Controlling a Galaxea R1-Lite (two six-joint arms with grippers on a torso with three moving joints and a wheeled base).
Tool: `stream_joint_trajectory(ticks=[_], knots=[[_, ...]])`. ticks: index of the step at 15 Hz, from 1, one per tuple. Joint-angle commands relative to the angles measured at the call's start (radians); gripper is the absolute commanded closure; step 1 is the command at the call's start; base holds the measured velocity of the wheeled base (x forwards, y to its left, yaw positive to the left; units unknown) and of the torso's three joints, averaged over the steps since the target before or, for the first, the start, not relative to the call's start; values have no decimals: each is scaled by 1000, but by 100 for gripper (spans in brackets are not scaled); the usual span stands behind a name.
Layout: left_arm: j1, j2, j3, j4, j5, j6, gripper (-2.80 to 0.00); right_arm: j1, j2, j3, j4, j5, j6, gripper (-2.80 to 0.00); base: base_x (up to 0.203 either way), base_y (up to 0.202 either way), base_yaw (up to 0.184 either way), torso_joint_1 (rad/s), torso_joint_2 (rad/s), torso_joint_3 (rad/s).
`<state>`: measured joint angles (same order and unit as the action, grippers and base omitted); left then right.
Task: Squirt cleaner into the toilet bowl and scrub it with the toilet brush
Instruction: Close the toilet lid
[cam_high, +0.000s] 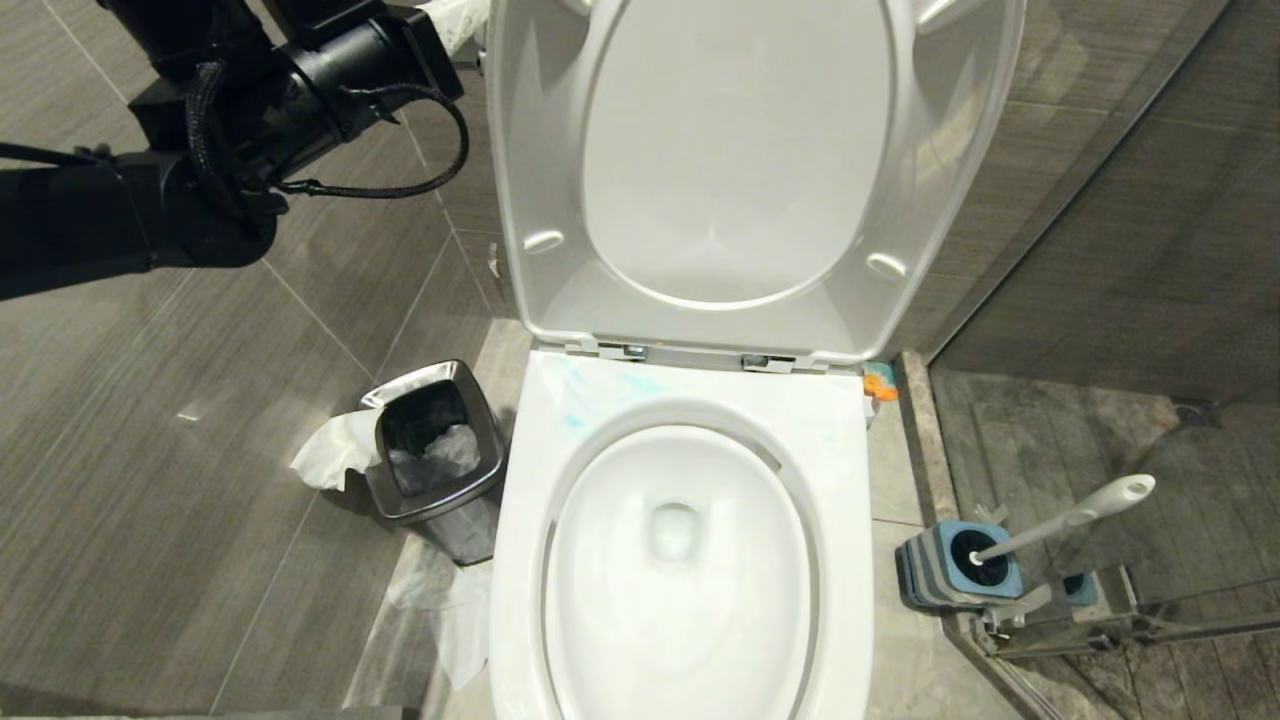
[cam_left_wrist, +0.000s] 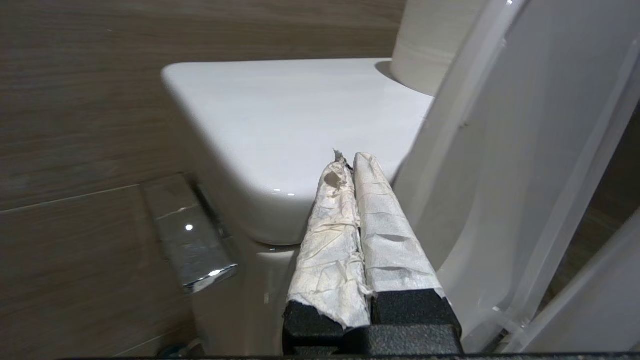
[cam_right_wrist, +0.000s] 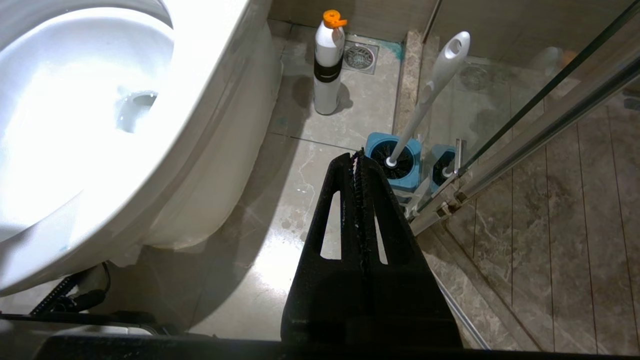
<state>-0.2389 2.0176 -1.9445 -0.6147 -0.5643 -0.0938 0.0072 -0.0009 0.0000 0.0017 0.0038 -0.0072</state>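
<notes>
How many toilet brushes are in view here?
1. The toilet brush stands in its grey-and-blue holder on the floor beside the toilet bowl, by the glass door. The second one in the glass is its reflection.

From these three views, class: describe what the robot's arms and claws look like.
The left arm is black, with braided sleeving and a looping black cable. The left claw has black fingers wrapped in wrinkled white tape. The right claw is bare black, tapered, with slotted fingers.
</notes>
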Motion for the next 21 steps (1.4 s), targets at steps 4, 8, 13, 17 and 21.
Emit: stream_joint_trajectory(ticks=[4, 8, 13, 17, 21], knots=[[-44, 15, 1, -4, -3, 26, 0, 0, 1, 0, 0, 1, 0, 0, 0, 0, 0, 0, 0, 0], [-57, 20, 2, 0, -27, 22, 0, 0, 1, 0, 0, 1, 0, 0, 0, 0, 0, 0, 0, 0], [-56, 5, 7, 8, -194, -100, 0, 0, 1, 0, 0, 1, 0, 0, 0, 0, 0, 0, 0, 0], [-63, -20, 8, 3, -226, -216, 0, 0, 1, 0, 0, 1, 0, 0, 0, 0, 0, 0, 0, 0], [-82, -45, 10, 6, -230, -297, 0, 0, 1, 0, 0, 1, 0, 0, 0, 0, 0, 0, 0, 0]])
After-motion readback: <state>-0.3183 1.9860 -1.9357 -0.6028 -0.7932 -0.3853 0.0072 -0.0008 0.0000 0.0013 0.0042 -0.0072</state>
